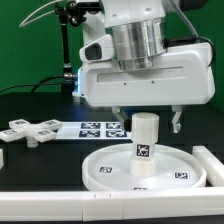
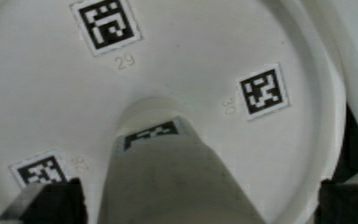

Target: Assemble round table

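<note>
The round disc (image 2: 185, 50) bears coded square tags (image 2: 261, 90) and a faint "29" (image 2: 123, 62).

Upright short thick white plastic cylinder post (image 1: 146, 135) mid large white rimmed round disc (image 1: 105, 168), bare disc floor around it, long white straight rail (image 1: 212, 165) hemming the exterior view's right, black tabletop (image 1: 40, 165) open on its left

Exterior camera: close, slightly above the desk (image 1: 40, 165), facing the arm (image 1: 150, 80), with the disc (image 1: 120, 165) at 6 o'clock. Wrist camera: very near, looking steeply down; both share disc and post (image 1: 146, 130).
</note>
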{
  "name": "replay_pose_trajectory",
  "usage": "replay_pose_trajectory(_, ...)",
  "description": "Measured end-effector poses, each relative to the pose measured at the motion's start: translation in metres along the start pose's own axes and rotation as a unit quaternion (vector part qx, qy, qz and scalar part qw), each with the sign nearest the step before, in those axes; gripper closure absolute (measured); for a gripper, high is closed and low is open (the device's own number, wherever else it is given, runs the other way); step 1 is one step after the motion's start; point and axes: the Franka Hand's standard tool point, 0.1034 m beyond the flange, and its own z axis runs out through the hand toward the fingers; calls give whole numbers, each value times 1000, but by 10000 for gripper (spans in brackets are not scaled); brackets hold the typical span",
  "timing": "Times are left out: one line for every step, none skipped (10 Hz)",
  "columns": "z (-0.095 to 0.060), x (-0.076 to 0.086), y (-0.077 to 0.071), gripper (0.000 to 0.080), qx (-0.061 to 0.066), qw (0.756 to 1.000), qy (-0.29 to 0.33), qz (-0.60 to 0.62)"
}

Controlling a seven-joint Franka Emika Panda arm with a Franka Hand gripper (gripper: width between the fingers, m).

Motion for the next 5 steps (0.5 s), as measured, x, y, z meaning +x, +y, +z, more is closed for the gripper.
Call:
replay_pose_trajectory(0,1,0,150,-4,998,1,-62)
replay_pose_trajectory(0,1,0,150,-4,994,1,-105)
replay_pose_trajectory(0,1,0,150,-4,990,1,-143)
replay_pose_trajectory(0,1,1,150,-4,985,1,-174)
replay_pose_trajectory(0,1,1,150,-4,977,1,-212)
